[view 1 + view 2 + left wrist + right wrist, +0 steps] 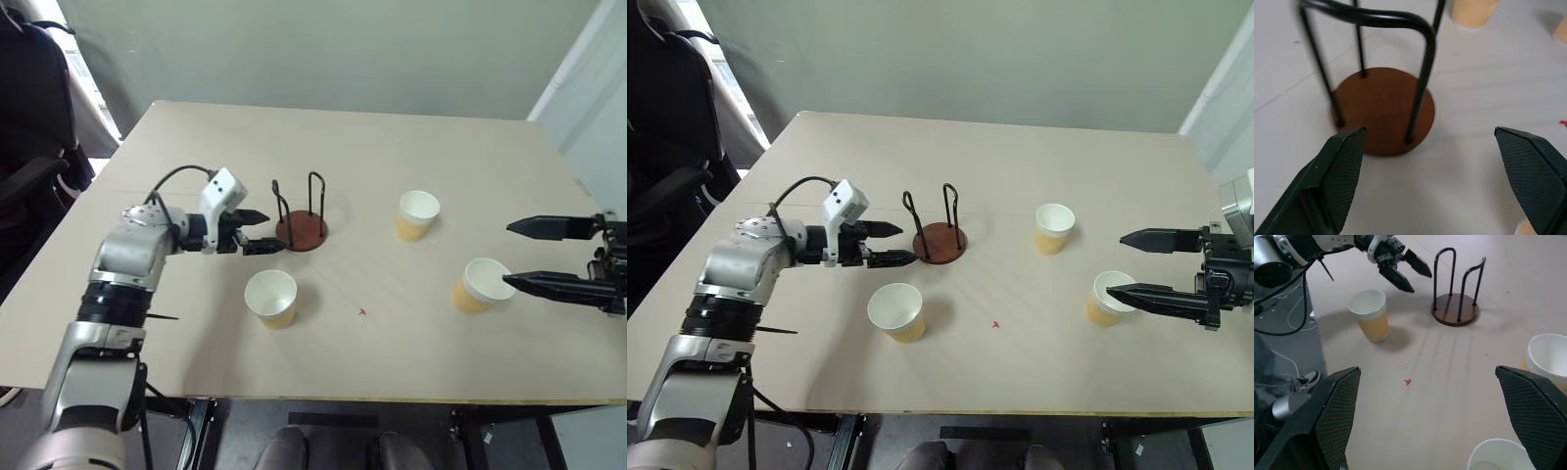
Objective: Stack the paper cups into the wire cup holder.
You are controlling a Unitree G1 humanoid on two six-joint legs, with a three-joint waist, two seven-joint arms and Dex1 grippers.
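Left gripper spread wide and empty, just beside the wire cup holder. Any nudge could shove that light, empty stand. Right gripper gapes too, near the closest paper cup; two other cups stand apart on the table. The right wrist is cut off at the frame's edge.

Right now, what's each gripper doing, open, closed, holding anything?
Left gripper: open, empty, beside the wire cup holder.
Right gripper: open, empty, beside a paper cup.
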